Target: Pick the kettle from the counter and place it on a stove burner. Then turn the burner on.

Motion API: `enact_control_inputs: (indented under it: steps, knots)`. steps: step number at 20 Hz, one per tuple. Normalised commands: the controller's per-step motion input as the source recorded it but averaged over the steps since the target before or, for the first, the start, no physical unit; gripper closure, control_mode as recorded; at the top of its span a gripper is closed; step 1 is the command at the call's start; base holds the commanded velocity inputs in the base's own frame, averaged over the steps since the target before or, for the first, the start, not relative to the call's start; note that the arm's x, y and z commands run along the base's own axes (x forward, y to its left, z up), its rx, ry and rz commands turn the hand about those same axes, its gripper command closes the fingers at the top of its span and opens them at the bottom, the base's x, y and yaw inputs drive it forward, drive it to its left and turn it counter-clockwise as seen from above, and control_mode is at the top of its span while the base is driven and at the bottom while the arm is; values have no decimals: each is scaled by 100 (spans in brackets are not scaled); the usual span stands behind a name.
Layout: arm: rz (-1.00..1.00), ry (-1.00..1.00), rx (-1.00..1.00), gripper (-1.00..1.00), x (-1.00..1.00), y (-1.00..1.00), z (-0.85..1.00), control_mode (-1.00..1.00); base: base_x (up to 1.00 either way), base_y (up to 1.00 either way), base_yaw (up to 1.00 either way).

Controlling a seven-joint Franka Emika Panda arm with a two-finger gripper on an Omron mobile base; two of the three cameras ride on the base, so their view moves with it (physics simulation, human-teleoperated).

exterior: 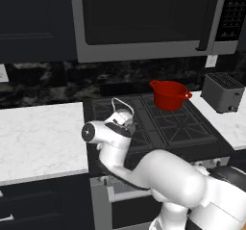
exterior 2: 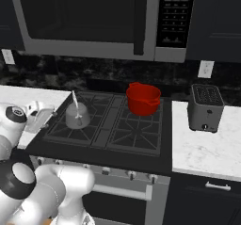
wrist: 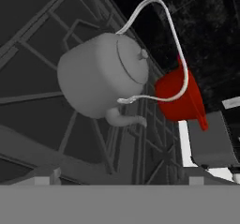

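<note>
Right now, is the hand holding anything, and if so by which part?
Nothing is held. The kettle sits on the front-left stove burner, apart from the hand, which is beside it at the cooktop's left edge.

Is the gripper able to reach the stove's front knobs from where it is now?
Probably yes. The small grey metal kettle sits on the front-left burner grate, and nothing stands before the knobs; they are small.
</note>
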Motion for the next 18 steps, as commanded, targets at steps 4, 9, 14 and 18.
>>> enact_control_inputs:
  steps: [4,9,14,18]
  knots:
    - [0,-4,-4,-100,-80,100,-87,-100,0,0,0]
    - [0,-10,22,-100,-28,81,-99,-100,0,0,0]
    - [0,-29,36,-100,-29,54,-97,-100,0,0,0]
    - [-5,-42,54,-100,-44,2,-54,-100,0,0,0]
